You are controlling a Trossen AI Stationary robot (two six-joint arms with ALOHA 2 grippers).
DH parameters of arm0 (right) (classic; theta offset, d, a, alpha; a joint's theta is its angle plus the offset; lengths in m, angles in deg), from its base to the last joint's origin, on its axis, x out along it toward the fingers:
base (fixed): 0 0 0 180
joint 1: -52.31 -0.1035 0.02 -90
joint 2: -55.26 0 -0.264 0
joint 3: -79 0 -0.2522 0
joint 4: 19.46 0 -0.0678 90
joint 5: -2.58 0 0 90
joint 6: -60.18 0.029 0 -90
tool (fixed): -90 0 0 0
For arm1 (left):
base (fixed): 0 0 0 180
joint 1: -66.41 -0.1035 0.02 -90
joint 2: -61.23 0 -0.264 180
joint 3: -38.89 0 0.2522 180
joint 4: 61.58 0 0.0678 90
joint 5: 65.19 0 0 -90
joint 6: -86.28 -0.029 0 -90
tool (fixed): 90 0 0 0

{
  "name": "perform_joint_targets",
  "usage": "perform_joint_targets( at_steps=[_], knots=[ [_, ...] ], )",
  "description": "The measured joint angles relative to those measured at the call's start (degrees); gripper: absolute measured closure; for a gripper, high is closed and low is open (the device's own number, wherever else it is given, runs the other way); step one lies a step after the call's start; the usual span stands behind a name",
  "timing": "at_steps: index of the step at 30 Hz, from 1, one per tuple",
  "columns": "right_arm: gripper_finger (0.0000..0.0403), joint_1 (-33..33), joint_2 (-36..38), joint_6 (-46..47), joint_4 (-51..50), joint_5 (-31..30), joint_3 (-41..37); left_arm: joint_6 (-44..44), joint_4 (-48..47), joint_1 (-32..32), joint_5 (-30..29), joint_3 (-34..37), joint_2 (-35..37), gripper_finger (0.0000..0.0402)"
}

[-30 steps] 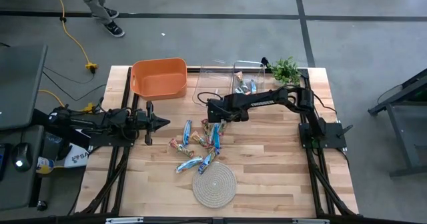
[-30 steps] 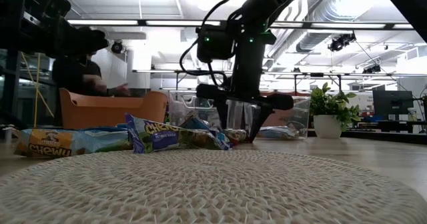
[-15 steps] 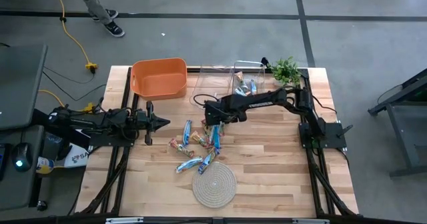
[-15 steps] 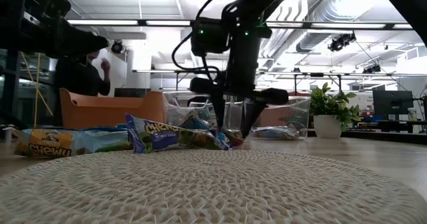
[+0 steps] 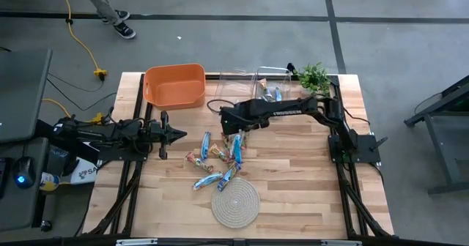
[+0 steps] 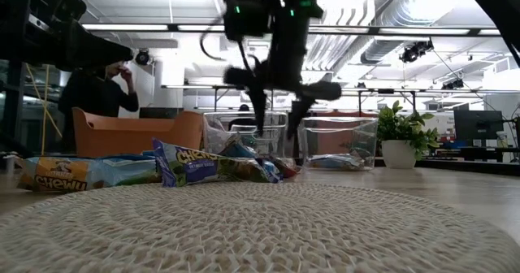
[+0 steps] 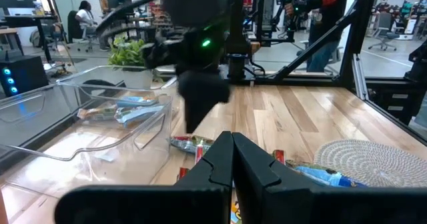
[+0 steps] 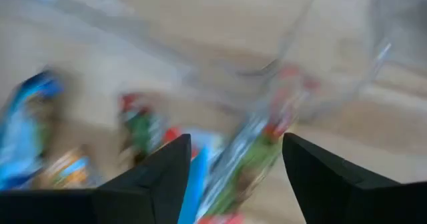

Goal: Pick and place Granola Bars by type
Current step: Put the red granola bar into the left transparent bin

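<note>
Hovering our part-open right gripper [image 6: 276, 131], empty, above the shiny-wrapped Granola Bars [image 5: 220, 158] scattered mid-table, we judged one bar should be straddled squarely; our left gripper [image 5: 176, 135] waited shut.

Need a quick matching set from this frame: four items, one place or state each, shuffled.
Items:
1. left gripper
2. right gripper
3. orange bin
4. rope mat

Place or state:
A. near table edge, below the bar pile
B. open, over the granola bars
C. far left corner of the table
D. shut, at the left side

Pairs: 1-D, 2-B, 3-C, 4-A
</note>
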Motion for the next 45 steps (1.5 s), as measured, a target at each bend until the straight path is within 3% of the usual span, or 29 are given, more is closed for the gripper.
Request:
perform_joint_targets(
  at_steps=[9,16,19,31,45],
  knots=[
    [0.018,-6.3,0.2,3.1,-8.7,-3.6,8.2,0.0,0.0,0.0,0.0,0.0,0.0,0.0401],
    [0.018,-12.9,0.2,9.0,-7.9,1.6,5.8,0.0,0.0,0.0,0.0,0.0,0.0,0.0401],
    [0.018,-14.7,0.2,11.9,-7.9,0.7,3.9,0.0,0.0,0.0,0.0,0.0,0.0,0.0401],
    [0.0181,-9.4,0.2,11.3,2.1,2.0,-6.5,0.0,0.0,0.0,0.0,0.0,0.0,0.0401],
    [0.0181,-3.3,0.2,5.2,6.2,0.8,-8.1,0.0,0.0,0.0,0.0,0.0,0.0,0.0401]
  ],
)
